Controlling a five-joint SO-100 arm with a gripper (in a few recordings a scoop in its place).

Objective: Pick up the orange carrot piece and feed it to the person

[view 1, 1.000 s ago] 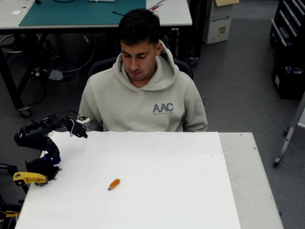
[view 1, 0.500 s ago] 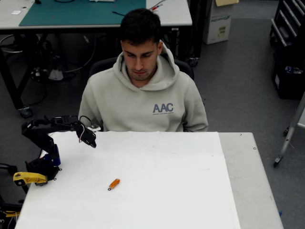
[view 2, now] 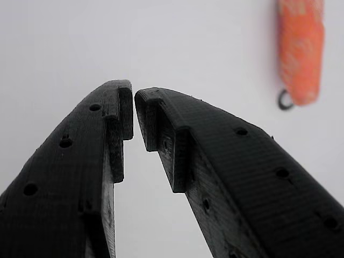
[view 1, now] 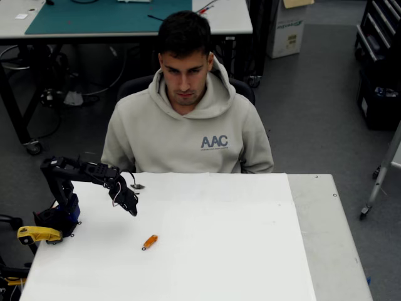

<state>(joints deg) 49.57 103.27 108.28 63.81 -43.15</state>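
Note:
The orange carrot piece (view 1: pixel 150 241) lies flat on the white table, left of centre, its small dark tip toward the front left. In the wrist view the carrot piece (view 2: pixel 300 51) sits at the upper right, off to the side of the fingers. My black gripper (view 1: pixel 131 208) hangs over the table up and left of the carrot, apart from it. Its fingertips (view 2: pixel 134 105) nearly touch, shut with nothing between them. The person (view 1: pixel 188 119) in a light beige hoodie sits behind the table's far edge, facing forward.
My arm's base (view 1: pixel 57 219) stands at the table's left edge beside a yellow clamp (view 1: pixel 36 234). The white table (view 1: pixel 238 251) stretches to the right. A green-topped desk (view 1: pixel 100 15) and a dark cabinet (view 1: pixel 379 56) stand behind.
My arm has swung right and down from the left edge, out over the table toward the carrot. The carrot has not moved. The person's head has risen slightly.

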